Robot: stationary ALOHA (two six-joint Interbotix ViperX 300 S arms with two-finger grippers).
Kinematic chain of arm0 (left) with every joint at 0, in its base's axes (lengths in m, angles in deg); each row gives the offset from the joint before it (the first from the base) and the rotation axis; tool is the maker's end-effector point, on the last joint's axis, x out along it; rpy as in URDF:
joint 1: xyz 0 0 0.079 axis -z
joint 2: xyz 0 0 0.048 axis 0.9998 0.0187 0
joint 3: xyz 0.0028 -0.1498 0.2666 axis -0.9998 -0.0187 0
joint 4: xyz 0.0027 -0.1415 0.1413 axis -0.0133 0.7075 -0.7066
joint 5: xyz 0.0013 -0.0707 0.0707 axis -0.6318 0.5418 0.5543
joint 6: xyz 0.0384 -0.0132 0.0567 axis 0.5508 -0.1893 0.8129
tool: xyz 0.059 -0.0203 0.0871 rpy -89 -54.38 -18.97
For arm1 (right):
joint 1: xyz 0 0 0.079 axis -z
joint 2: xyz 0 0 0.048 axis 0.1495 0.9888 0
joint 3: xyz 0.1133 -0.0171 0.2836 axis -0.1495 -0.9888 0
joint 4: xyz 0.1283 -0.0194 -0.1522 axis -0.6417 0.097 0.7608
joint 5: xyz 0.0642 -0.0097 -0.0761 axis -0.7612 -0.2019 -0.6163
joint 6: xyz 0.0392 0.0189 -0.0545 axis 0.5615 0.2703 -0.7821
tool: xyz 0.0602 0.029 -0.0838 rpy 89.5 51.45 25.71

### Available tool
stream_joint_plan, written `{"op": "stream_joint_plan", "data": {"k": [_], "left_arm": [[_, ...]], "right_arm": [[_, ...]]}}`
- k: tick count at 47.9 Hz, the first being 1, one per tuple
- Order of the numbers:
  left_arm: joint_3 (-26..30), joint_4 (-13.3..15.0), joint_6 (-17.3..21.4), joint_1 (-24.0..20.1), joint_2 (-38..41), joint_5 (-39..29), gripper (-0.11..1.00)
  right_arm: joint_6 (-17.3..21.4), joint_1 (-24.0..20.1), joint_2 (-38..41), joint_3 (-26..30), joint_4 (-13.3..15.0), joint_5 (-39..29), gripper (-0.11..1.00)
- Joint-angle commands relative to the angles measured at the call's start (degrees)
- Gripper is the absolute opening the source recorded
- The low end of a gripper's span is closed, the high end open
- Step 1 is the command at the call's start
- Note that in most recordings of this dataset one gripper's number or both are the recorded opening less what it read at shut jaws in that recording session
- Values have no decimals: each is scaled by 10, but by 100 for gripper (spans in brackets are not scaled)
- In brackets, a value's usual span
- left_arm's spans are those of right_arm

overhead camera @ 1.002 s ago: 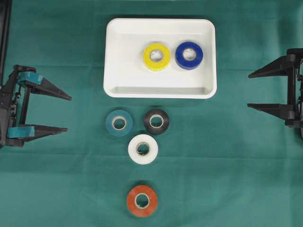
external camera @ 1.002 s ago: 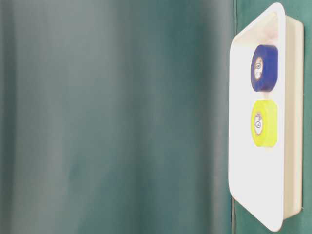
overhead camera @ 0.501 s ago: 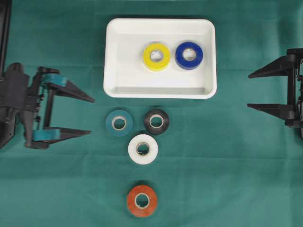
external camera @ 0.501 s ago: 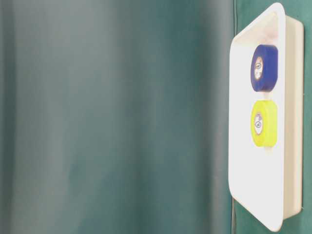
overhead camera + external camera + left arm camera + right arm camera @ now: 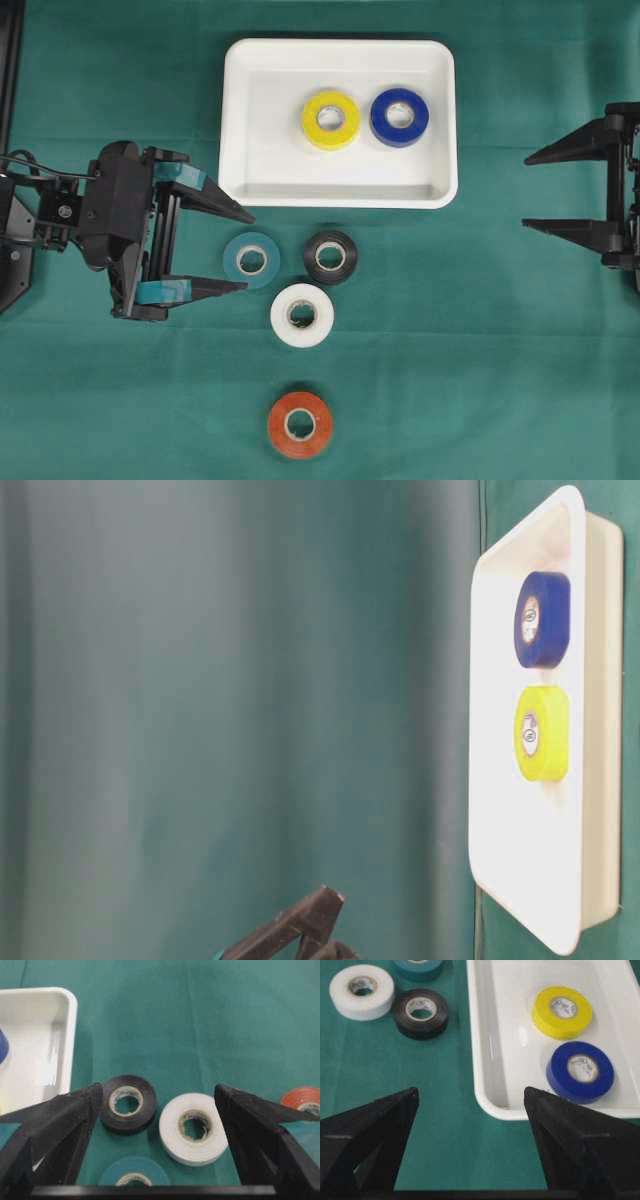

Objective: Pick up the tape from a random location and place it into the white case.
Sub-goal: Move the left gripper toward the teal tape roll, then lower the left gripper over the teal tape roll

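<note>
Holding my left gripper (image 5: 243, 250) spread wide, empty, high over the green cloth (image 5: 480, 380), its fingertips flanking the left side of the teal tape roll (image 5: 251, 260) without touching it. One finger (image 5: 215, 203) lies close beside the lower-left corner of the white case (image 5: 235, 120); the other points at the roll's lower-left edge. From my left wrist camera the teal roll sits at the bottom of the gap between the jaws, with the black roll (image 5: 128, 1104) and white roll (image 5: 194, 1128) farther out and the orange-red roll (image 5: 304, 1101) at the right edge.

My right gripper (image 5: 530, 192) is also spread, holding nothing, at the right side of the cloth, well apart from every roll.

Tape positions, overhead: yellow roll (image 5: 331, 119) and blue roll (image 5: 400, 117) lie flat, side by side, inside the case, toward its upper right. Teal and black rolls sit just below the case; black and white are touching or nearly so. The orange-red roll lies alone, near the bottom edge.

Table-level view: one finger of my left gripper (image 5: 290, 930) shows at the bottom edge.
</note>
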Motion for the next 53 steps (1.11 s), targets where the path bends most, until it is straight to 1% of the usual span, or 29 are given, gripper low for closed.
{"op": "stream_joint_plan", "data": {"k": [1,10,16,30,44,48,53], "left_arm": [[13,0,-4,-2,-4,-4,98],[26,0,-11,-2,5,-45,98],[48,0,-12,-2,18,-90,98],[131,0,-12,-3,63,-265,98],[199,-2,-12,-4,114,-416,98],[207,-3,-12,-8,121,-439,98],[212,-3,-12,-10,124,-448,98]], "right_arm": [[0,0,3,11,-1,4,84],[0,0,4,11,-1,4,84],[0,0,4,11,-1,3,84],[0,0,5,11,-1,1,84],[0,-1,5,11,-1,-1,84],[0,0,5,11,-1,-1,84],[0,0,6,11,-1,-1,84]]}}
